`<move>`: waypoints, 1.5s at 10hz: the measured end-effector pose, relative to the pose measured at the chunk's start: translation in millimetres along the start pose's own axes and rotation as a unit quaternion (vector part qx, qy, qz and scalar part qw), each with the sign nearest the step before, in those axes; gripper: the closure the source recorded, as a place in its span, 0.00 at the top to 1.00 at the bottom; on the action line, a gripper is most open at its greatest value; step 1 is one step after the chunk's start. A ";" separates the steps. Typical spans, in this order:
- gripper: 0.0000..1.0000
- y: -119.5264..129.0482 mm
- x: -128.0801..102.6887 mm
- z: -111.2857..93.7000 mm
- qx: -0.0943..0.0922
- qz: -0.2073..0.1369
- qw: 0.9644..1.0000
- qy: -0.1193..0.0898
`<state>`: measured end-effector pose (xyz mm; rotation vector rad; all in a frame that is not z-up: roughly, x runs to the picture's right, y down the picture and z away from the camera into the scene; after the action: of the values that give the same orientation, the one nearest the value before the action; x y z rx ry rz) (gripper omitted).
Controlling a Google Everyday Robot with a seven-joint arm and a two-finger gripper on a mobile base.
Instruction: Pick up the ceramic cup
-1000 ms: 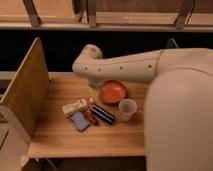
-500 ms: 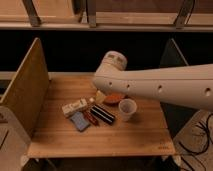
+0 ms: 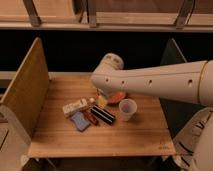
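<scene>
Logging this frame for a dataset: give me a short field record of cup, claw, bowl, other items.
cup: ceramic cup, upright on the table, ungrasped
claw: claw below the bent arm, left of cup, apart
bowl: orange-red bowl behind cup, partly under arm
other: white box, blue packet, dark packet, left of cup

The arm (image 3: 160, 82) is a thick, smooth tube in cream-white with a row of small dark dots (unevenly spaced) along its side, ending in a domed joint (image 3: 111, 65) of the same pale shell. Under that joint the gripper (image 3: 102, 98) shows as a pale cream end, over the middle of the counter (image 3: 60, 135), nearer its far edge
</scene>
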<state>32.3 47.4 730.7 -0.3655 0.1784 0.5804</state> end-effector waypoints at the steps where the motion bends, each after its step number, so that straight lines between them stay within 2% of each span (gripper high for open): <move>1: 0.80 1.1 9.7 6.2 -0.008 0.009 1.000 0.014; 4: 0.80 13.7 40.0 10.7 -0.029 0.034 0.997 0.055; 7: 0.80 40.8 76.5 4.5 -0.066 0.028 0.992 0.104; 8: 0.80 43.3 81.9 3.4 -0.070 0.028 0.991 0.110; 12: 0.80 43.9 72.5 5.7 -0.073 0.014 0.991 0.107; 13: 0.80 47.6 60.8 12.8 -0.084 0.003 0.991 0.105; 15: 0.80 52.9 57.8 31.4 -0.111 0.006 0.987 0.113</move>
<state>52.0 129.5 729.2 -0.6472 0.3366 0.5720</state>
